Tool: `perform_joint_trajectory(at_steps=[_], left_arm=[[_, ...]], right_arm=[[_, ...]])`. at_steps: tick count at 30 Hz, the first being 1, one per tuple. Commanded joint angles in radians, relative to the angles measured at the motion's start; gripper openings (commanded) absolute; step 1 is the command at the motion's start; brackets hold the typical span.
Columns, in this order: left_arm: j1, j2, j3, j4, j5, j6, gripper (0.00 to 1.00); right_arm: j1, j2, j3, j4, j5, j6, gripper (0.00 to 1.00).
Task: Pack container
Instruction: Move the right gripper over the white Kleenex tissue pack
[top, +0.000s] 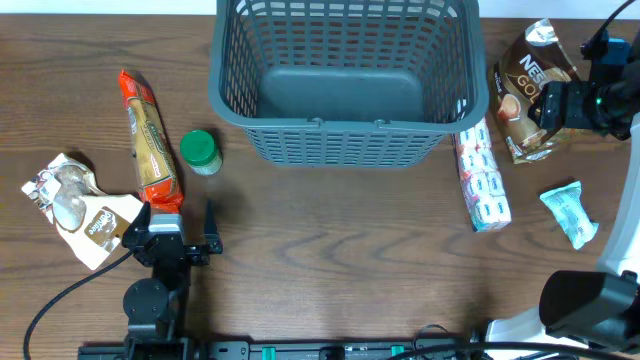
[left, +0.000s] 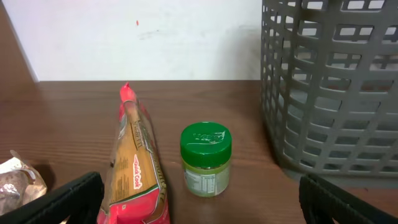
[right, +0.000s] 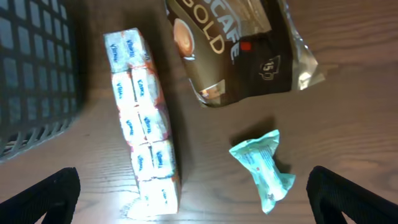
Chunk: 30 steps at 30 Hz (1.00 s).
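Note:
The dark grey lattice basket (top: 345, 145) stands at the back centre with nothing visible inside; it also shows in the left wrist view (left: 329, 87) and the right wrist view (right: 31, 74). My left gripper (top: 178, 222) (left: 208, 205) is open and empty, just short of a red biscuit packet (top: 150, 140) (left: 137, 168) and a green-lidded jar (top: 200, 152) (left: 206, 158). My right gripper (top: 548, 110) (right: 196, 196) is open and empty above a row of white packets (top: 482, 178) (right: 143, 118), a brown coffee pouch (top: 522, 85) (right: 236, 43) and a teal packet (top: 570, 212) (right: 261, 168).
A crumpled white and brown packet (top: 75, 205) (left: 18, 180) lies at the far left on the wooden table (top: 340, 250). The arm bases and cables sit along the front edge. A white wall stands behind the table in the left wrist view.

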Motion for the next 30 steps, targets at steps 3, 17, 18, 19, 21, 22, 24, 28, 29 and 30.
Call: perform_joint_trajectory(at_steps=[3, 17, 18, 19, 21, 22, 24, 28, 29, 30], left_arm=[[0.003, -0.001, -0.018, -0.038, -0.009, 0.003, 0.99], [0.003, -0.001, -0.018, -0.038, -0.009, 0.003, 0.98], [0.003, -0.001, -0.018, -0.038, -0.009, 0.003, 0.99], [0.003, -0.001, -0.018, -0.038, -0.009, 0.003, 0.99], [0.003, -0.001, -0.018, -0.038, -0.009, 0.003, 0.99], [0.003, -0.001, -0.018, -0.038, -0.008, 0.003, 0.99], [0.003, -0.001, -0.018, -0.038, -0.009, 0.003, 0.99], [0.003, -0.001, -0.018, -0.038, -0.008, 0.003, 0.99], [0.003, -0.001, -0.018, -0.038, -0.009, 0.003, 0.98], [0.003, -0.001, -0.018, -0.038, -0.008, 0.003, 0.99]], right_arm=[[-0.006, 0.053, 0.010, -0.007, -0.045, -0.019, 0.99], [0.024, 0.145, -0.113, 0.004, -0.146, -0.079, 0.99], [0.028, 0.145, -0.137, 0.015, -0.146, -0.078, 0.99], [0.031, 0.145, -0.159, 0.023, -0.146, -0.078, 0.99], [0.039, 0.145, -0.212, 0.047, -0.146, -0.077, 0.99], [0.042, 0.145, -0.237, 0.060, -0.146, -0.077, 0.99], [0.052, 0.145, -0.290, 0.090, -0.145, -0.074, 0.99], [0.061, 0.145, -0.402, 0.165, -0.146, -0.074, 0.99], [0.061, 0.145, -0.434, 0.189, -0.146, -0.074, 0.99], [0.061, 0.145, -0.455, 0.206, -0.146, -0.069, 0.99]])
